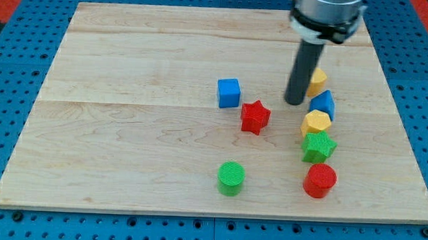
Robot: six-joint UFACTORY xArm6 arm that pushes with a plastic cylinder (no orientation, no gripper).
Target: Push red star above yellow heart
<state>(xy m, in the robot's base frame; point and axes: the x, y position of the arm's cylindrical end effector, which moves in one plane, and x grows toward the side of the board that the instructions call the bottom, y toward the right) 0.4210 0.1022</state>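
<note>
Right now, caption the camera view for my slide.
My tip stands right of the red star, beside a column of blocks with the yellow heart topmost.

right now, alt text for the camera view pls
My tip sits right of the red star on a wooden board, beside a right-hand column of blocks topped by a yellow one.

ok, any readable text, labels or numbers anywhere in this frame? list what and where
None. No text, label, number or sign shows on the board, the blocks such as the red star and blue cube, the rod above my tip, or the blue pegboard around it.
</note>
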